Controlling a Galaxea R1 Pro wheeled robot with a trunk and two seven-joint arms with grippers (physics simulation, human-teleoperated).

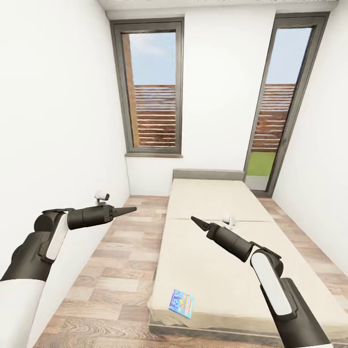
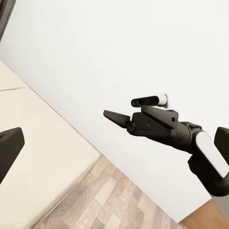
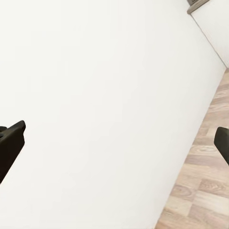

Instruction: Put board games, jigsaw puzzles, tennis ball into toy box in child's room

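Beige mattress in two parts on the bed (image 1: 217, 227), grey headboard against the far wall between two tall dark-framed windows; pale wood-plank floor (image 1: 111, 270) on both sides. Near the bed's foot, by its left edge in the head view, lay the smaller blue board game (image 1: 181, 303), flat on the mattress, well apart from both arms. Hung over the floor beside the bed's left side: the left gripper (image 1: 129, 210), fingers wide open, seen side-on in the head view, empty; its own wrist view showed dark fingers (image 2: 10, 148) at opposite edges. Hovered above the middle of the mattress: the right gripper (image 1: 194, 221), likewise wide open, nothing held; seen also from the left wrist view (image 2: 110, 114) against the white wall.
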